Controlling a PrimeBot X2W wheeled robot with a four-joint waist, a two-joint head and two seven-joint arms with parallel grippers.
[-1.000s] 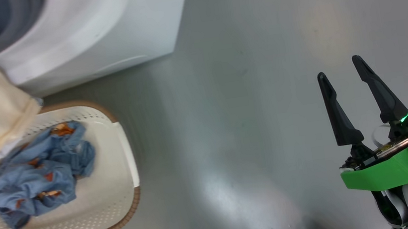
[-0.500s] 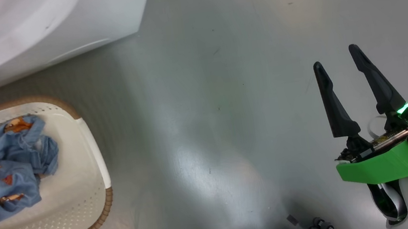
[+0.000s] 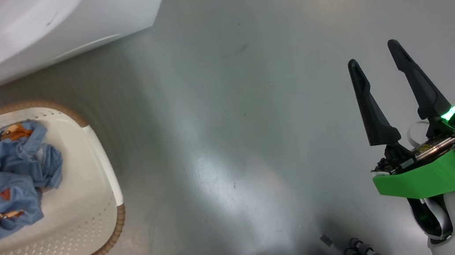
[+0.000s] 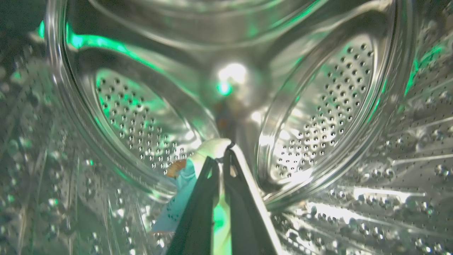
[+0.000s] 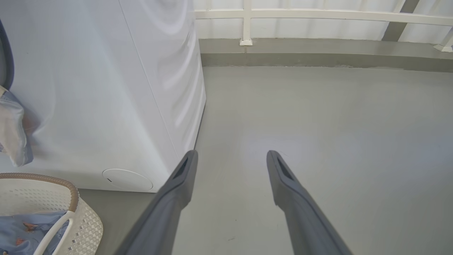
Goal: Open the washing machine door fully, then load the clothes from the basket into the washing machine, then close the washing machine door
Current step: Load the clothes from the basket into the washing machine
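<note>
From where I stand, the loading is about half done. The left tool (image 4: pixel 222 159) reaches deep into the steel drum (image 4: pixel 318 106) of the washing machine (image 3: pixel 60 17), its fingers pressed together and pinching a fold of the cream-yellow garment (image 4: pixel 212 147). I judge the door to be open already, since the arm is inside. Part of that garment's cloth trails out over the machine's white front, hanging just above the basket (image 3: pixel 84 218). The light blue garment (image 3: pixel 0 186) lies crumpled in the basket, waiting its turn. So one release, one more pick and carry, and the closing of the door are left.

The right tool (image 3: pixel 374 53) hovers spread wide, holding nothing, over bare grey floor (image 3: pixel 253 119), well apart from the basket and clear of the machine's corner. That side has plenty of room, right back to the white railing (image 5: pixel 247 14). The tight spots are the drum's mouth, where the trailing cloth could catch, and the basket sitting close against the machine's front.
</note>
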